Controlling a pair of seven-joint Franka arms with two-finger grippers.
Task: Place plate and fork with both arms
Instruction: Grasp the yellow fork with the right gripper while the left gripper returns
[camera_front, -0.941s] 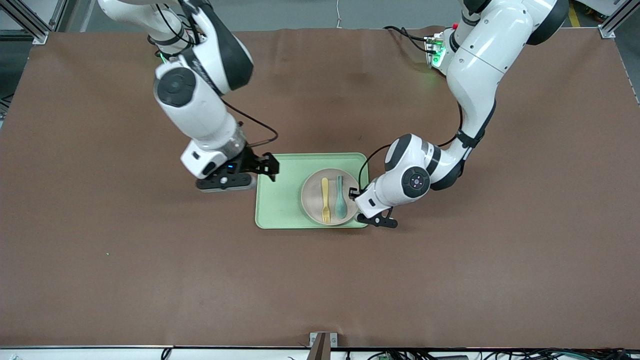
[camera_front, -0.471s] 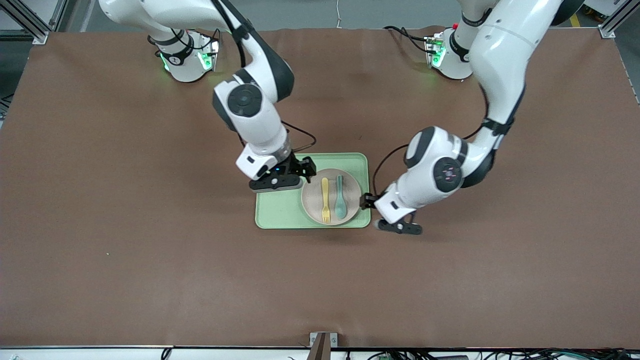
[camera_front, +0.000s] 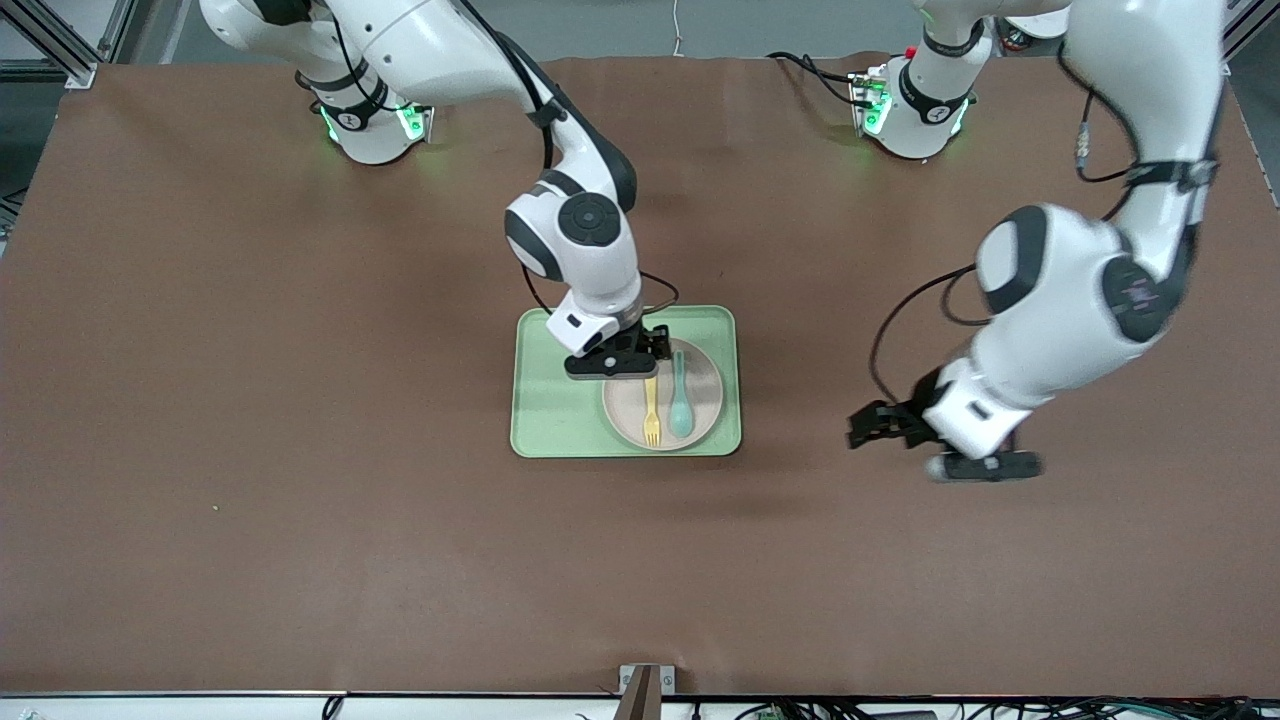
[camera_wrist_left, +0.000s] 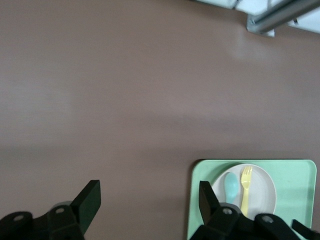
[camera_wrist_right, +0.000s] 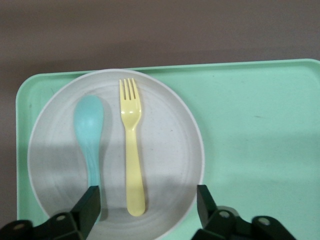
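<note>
- My right tool (camera_front: 648, 352) now hangs over the handle ends of the cutlery on the plate, having swept in from the tray's right-arm end; its black fingers (camera_wrist_right: 90, 202) stand apart, straddling the handles, holding nothing.
- Just under it lies the small pale yellow plastic fork (camera_wrist_right: 131, 145), flat on the round, shallow, beige-pink plate (camera_wrist_right: 170, 150), tines pointing to the front camera, with a teal plastic spoon (camera_wrist_right: 90, 135) just beside it.
- The plate sits in the rectangular light green tray (camera_front: 560, 420), at the left arm's end of it.
- My left tool (camera_front: 880, 425) has pulled away from the plate's edge and is over bare brown counter (camera_front: 300, 500), well apart from the tray, fingers (camera_wrist_left: 90, 197) wide and empty.
- I judge the plate placed, the left arm clearing out, and the right arm lined up for the fork.
</note>
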